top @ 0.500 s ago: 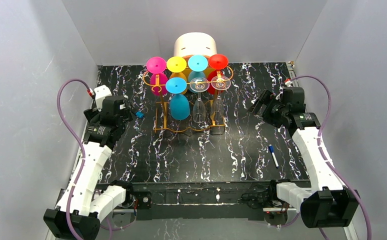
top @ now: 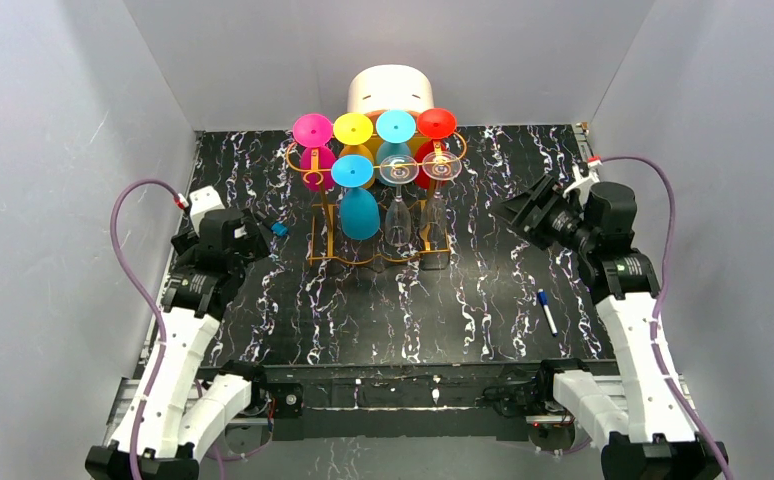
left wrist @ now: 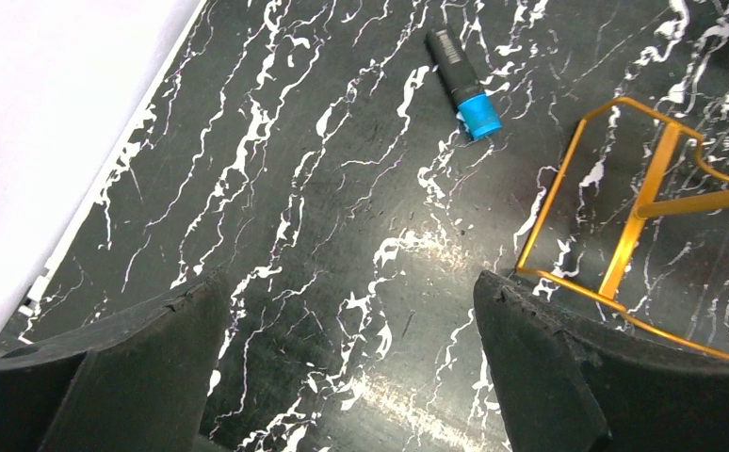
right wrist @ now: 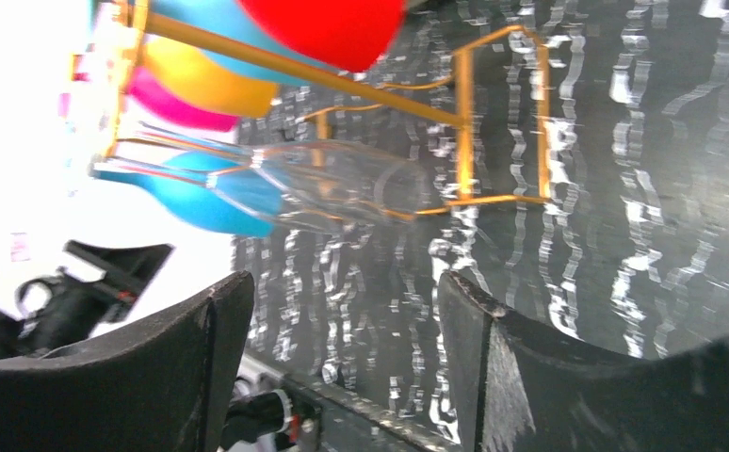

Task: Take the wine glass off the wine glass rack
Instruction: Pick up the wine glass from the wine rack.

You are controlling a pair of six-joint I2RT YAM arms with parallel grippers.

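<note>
The orange-gold wine glass rack [top: 328,235] stands at the back middle of the black marbled table [top: 463,300]. Wine glasses hang upside down from its rails: a blue one [top: 360,212] and two clear ones [top: 397,218] in front, with pink, yellow, blue and red feet behind. In the right wrist view a clear glass [right wrist: 342,184] and the blue glass [right wrist: 201,200] lie ahead of my right gripper [right wrist: 342,311], which is open, empty and well apart from them. My left gripper [left wrist: 351,320] is open over bare table, beside the rack's base [left wrist: 624,235].
A white round box [top: 391,92] sits behind the rack. A blue pen [top: 546,311] lies on the table near the right arm. A short black piece with a blue end [left wrist: 464,71] lies left of the rack. Grey walls close in both sides.
The right arm has risen, its gripper still turned toward the rack and its jaws a little narrower. The left arm has drawn back slightly.
</note>
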